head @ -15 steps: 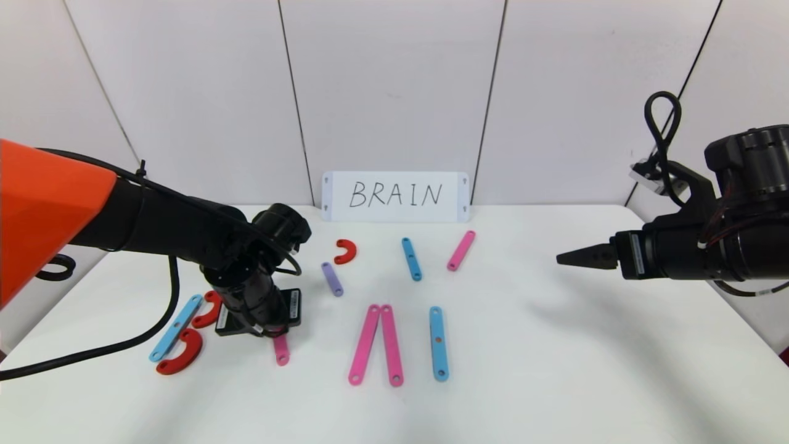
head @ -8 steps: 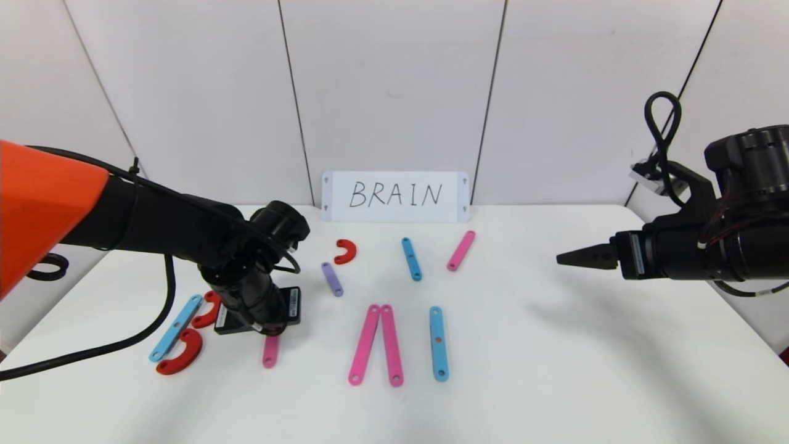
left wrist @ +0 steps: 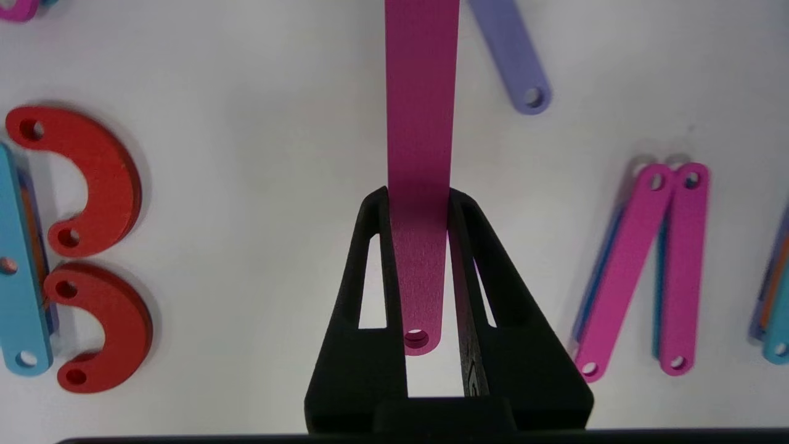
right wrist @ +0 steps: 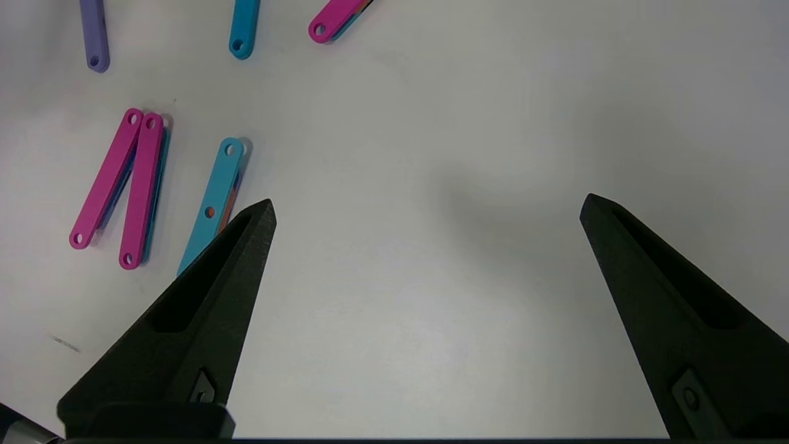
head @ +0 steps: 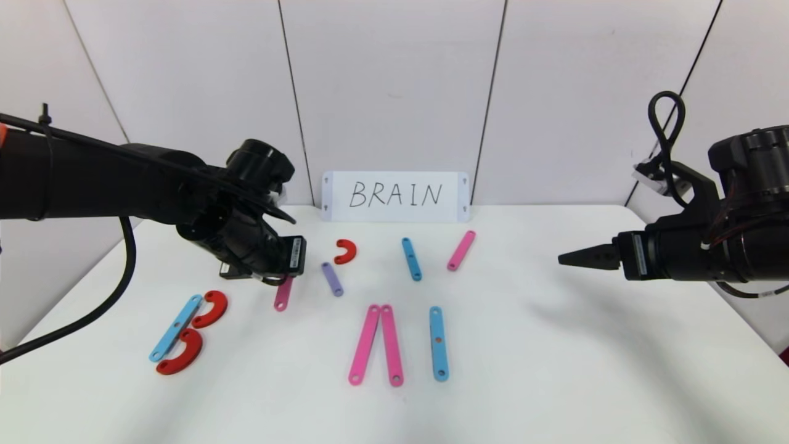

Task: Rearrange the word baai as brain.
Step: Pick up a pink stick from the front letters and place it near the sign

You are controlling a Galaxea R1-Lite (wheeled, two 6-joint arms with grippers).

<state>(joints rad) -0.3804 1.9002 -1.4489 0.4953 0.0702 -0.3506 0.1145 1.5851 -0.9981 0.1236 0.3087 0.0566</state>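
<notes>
While the B, an A and the I are formed, a pink bar (left wrist: 421,185) is held clamped in the left pincer (left wrist: 425,271), the right pincer (right wrist: 425,209) parked wide.

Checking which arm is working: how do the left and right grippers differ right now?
The left gripper is shut on a pink bar, lifted above the table; the right gripper is open and holds nothing. The left hangs over the loose letter pieces; the right hovers at the right side. Both have black pointed fingers.
</notes>
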